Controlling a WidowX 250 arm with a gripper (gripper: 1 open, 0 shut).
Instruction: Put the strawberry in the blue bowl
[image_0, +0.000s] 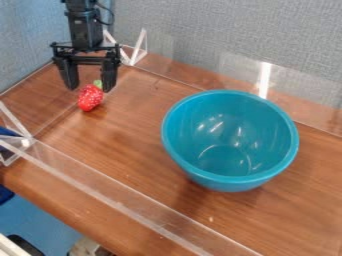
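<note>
A small red strawberry (90, 98) lies on the wooden table at the upper left. Right above and behind it hangs my black gripper (88, 82), pointing straight down with its two fingers spread wide, one on each side above the berry; nothing is held. The large teal-blue bowl (229, 139) stands upright to the right of centre, well apart from the strawberry, and its inside shows only reflections.
Low clear plastic walls (107, 180) run along the wooden table's (114, 140) front, left and back edges. A grey textured wall stands behind. Bare wood lies between strawberry and bowl.
</note>
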